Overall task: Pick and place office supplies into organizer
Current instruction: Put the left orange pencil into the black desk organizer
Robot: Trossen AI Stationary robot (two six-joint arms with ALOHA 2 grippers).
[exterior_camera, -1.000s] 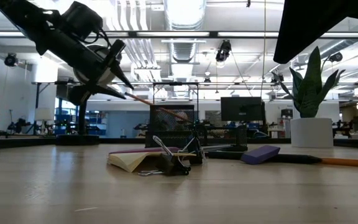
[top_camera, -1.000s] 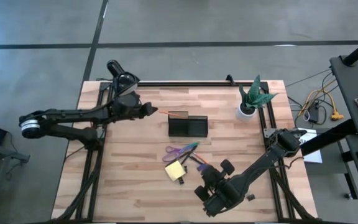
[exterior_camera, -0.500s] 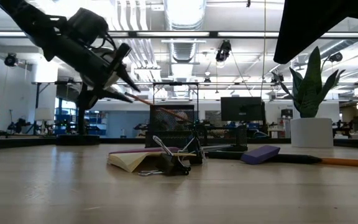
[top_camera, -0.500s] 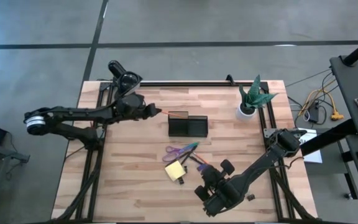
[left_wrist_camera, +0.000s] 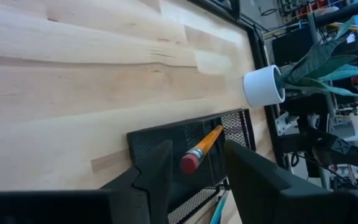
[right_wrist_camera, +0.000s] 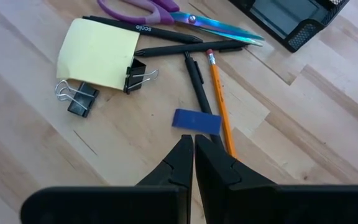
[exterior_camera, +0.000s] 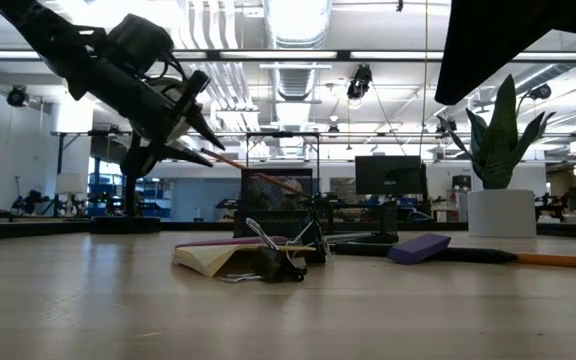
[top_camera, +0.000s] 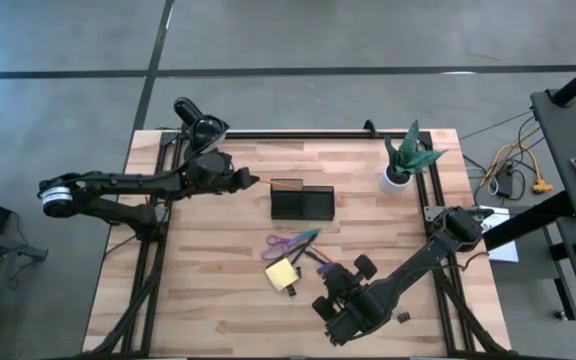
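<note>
The dark mesh organizer (top_camera: 303, 203) stands mid-table. An orange pencil (left_wrist_camera: 205, 143) leans in it, point down inside, shaft on the rim, eraser end (left_wrist_camera: 190, 163) up between the fingers of my open left gripper (left_wrist_camera: 194, 165), with gaps on both sides. Nearer lie the purple scissors (right_wrist_camera: 148, 9), the yellow sticky pad (right_wrist_camera: 98, 53), black clips (right_wrist_camera: 79, 99), black pens (right_wrist_camera: 194, 78), a second pencil (right_wrist_camera: 219, 106) and a small purple-blue block (right_wrist_camera: 196, 120). My right gripper (right_wrist_camera: 193, 146) hovers shut above the block.
A potted plant (top_camera: 405, 160) stands at the far right of the table. One small clip (top_camera: 402, 318) lies near the right front edge. Bare wood stretches along the table's left and front.
My left gripper has edged a little toward the organizer and dipped slightly, its fingers staying apart around the pencil's eraser end, and then kept still. The pencil leans in the organizer as before.
</note>
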